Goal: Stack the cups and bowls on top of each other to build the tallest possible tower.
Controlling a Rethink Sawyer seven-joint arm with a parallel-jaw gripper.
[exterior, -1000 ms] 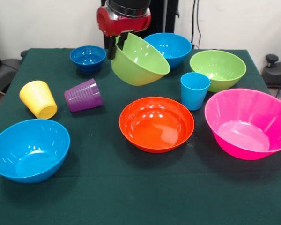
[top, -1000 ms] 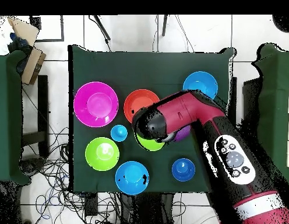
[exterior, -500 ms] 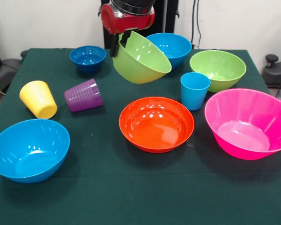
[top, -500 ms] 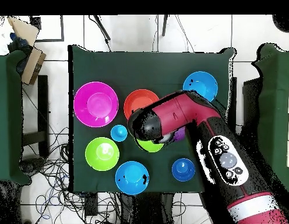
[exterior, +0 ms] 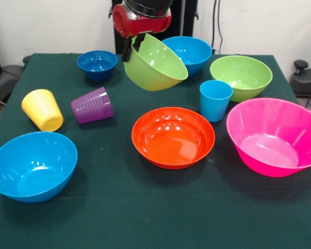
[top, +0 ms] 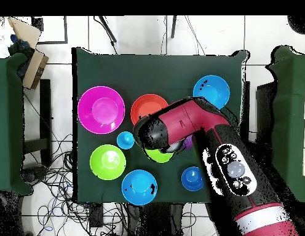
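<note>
My gripper (exterior: 132,47) is shut on the rim of a lime green bowl (exterior: 155,65) and holds it tilted in the air above the table's far middle. Under the arm in the overhead view only an edge of this bowl (top: 160,154) shows. The orange bowl (exterior: 173,136) sits in the middle, the pink bowl (exterior: 273,136) at the right, a second lime green bowl (exterior: 241,77) behind it. Light blue bowls sit at front left (exterior: 32,165) and far middle (exterior: 189,53). The dark blue bowl (exterior: 97,64) is far left. The light blue cup (exterior: 215,100) stands upright. The yellow cup (exterior: 42,109) and purple cup (exterior: 92,105) lie on their sides.
The green table cloth (exterior: 145,218) covers the whole table. The arm (top: 204,141) hides the yellow cup and most of the purple cup in the overhead view. Cardboard boxes (top: 29,55) and cables lie on the floor beside the table.
The gripper has moved the lime green bowl slightly away from the table's front. The other bowls and cups have not moved.
</note>
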